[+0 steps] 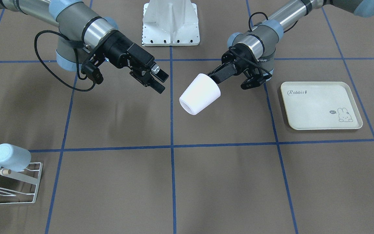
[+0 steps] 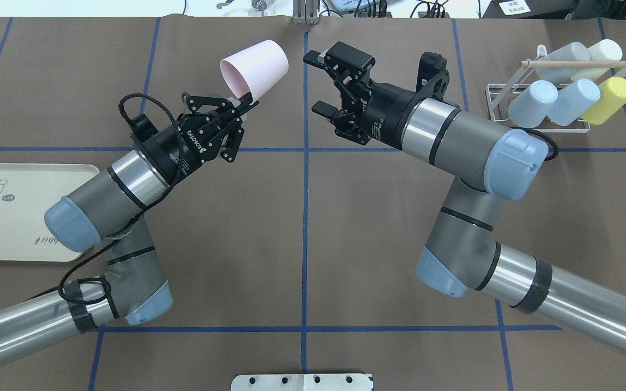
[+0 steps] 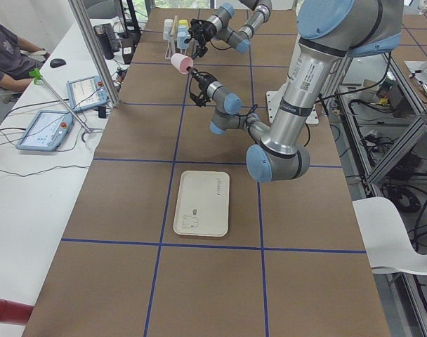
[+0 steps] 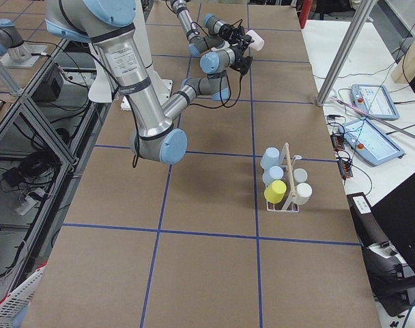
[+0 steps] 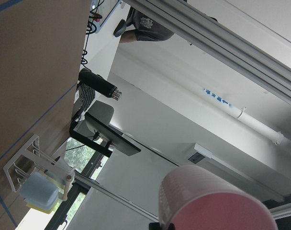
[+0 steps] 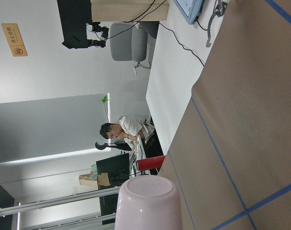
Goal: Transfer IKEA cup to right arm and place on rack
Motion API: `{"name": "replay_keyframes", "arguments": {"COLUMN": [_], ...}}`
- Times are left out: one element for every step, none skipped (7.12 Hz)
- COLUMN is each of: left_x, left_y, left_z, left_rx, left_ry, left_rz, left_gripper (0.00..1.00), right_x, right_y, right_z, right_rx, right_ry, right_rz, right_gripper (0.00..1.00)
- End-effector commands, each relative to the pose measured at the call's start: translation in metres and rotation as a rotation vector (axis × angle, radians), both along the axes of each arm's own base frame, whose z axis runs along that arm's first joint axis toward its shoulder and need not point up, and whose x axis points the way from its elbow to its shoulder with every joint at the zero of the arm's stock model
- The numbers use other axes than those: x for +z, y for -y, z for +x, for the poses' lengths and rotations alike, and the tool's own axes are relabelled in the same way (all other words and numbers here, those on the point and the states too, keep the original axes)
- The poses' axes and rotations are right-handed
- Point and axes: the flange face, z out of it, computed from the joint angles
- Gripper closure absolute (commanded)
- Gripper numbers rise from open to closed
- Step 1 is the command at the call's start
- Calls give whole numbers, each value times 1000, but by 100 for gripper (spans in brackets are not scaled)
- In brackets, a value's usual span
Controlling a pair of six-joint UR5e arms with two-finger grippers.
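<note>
A: where's the cup [image 2: 256,68]?
B: midair near table centre, left gripper [image 2: 245,103] clamped on its rim.
A: right gripper [image 2: 317,81]?
B: jaws apart, just beside the cup, not touching. rack [image 2: 563,63] well apart.

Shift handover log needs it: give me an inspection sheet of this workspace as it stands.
Surface: brown paper-covered table with blue tape grid.
Job's things: pale pink plastic cup held in the air, tilted; white wire rack holds five cups.
Clutter: cream rabbit-print tray, nothing on it.
Hands: left hand shut on the cup's rim; right hand open, beside the cup, apart.
Cables: loose black cable loop at right wrist.
Surroundings: seated person at side desk.
</note>
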Motion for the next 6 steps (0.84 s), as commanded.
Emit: {"name": "replay_keyframes", "arguments": {"left_x": [-6, -9, -9, -10, -10, -13], "left_y": [2, 1, -1, -7, -6, -8], "left_z": [4, 6, 11, 17, 19, 25], "left_rx": [1, 1, 6, 18, 18, 26], "left_ry": [0, 1, 8, 9, 22, 21], "left_rz": [5, 6, 4, 4, -3, -2], "left_gripper": [100, 100, 100, 100, 100, 100], "right_x": [2, 6, 10, 10, 10, 9], "right_y": [2, 3, 2, 1, 0, 0], "right_z": [-4, -7, -13, -15, -16, -16], "right_rx": [3, 3, 5, 8, 6, 6], "right_ry": [-7, -18, -42, -52, -52, -50], "right_rz": [-5, -5, 10, 17, 17, 19], "right_gripper": [0, 0, 0, 0, 0, 0]}}
